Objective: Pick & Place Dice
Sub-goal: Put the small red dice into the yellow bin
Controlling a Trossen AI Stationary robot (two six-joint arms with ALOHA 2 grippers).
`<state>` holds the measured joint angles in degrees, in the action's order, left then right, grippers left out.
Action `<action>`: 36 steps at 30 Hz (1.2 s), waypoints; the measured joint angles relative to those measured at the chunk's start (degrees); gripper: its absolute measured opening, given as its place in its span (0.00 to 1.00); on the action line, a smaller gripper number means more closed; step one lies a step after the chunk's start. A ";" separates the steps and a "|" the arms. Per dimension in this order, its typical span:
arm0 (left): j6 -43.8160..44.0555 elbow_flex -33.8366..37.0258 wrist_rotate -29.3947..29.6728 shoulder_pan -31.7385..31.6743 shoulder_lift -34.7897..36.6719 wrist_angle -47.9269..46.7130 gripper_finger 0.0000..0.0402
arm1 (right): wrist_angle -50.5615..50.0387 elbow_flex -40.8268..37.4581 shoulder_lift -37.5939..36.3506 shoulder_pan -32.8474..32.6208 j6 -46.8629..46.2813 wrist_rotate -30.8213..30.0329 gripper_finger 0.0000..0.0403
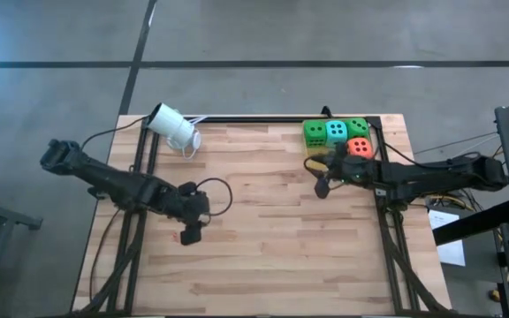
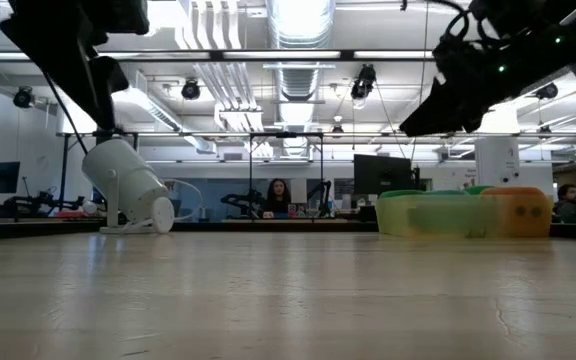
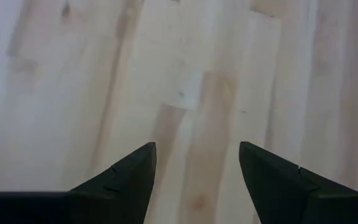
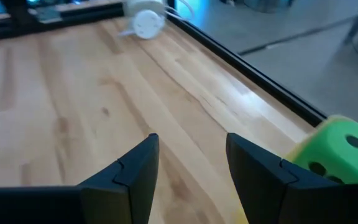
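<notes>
Several dice sit close together in a see-through yellow bin at the table's far right corner: a green die (image 1: 314, 132), a teal die (image 1: 336, 132), another green die (image 1: 358, 127) and an orange-red die (image 1: 359, 147). My right gripper (image 1: 322, 179) hangs open just near-left of them, with nothing between its fingers (image 4: 191, 140). One green die (image 4: 347, 152) shows beside its finger, untouched. My left gripper (image 1: 190, 231) points down over bare wood at the middle left, open (image 3: 197, 149) and holding nothing.
A white cylindrical device (image 1: 173, 128) on a small stand lies tilted at the far left, with a cable. A black frame rail (image 1: 254, 118) runs along the far edge. Part of the yellow bin shows by the right gripper. Bare wood (image 1: 263, 238) spans the middle.
</notes>
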<state>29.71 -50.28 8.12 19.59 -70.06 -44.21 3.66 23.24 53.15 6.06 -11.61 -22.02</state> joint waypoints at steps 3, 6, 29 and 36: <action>4.54 0.00 -0.03 2.30 -0.05 -0.03 0.58 | 0.03 0.00 -1.32 -2.03 0.53 0.02 0.45; 9.71 0.00 -0.05 4.81 -0.74 -0.75 0.59 | 0.07 0.00 -2.60 -3.59 1.93 0.01 0.44; 24.33 15.71 -10.34 13.95 -5.05 -3.38 0.58 | 2.69 0.02 -6.65 -9.59 7.82 10.51 0.42; 24.31 16.55 -10.50 13.95 -5.05 -2.80 0.59 | 2.65 0.02 -6.54 -9.59 7.80 10.50 0.43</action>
<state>54.02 -33.73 -2.38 33.54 -75.11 -47.01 6.31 23.27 46.61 -3.53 -3.81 -11.52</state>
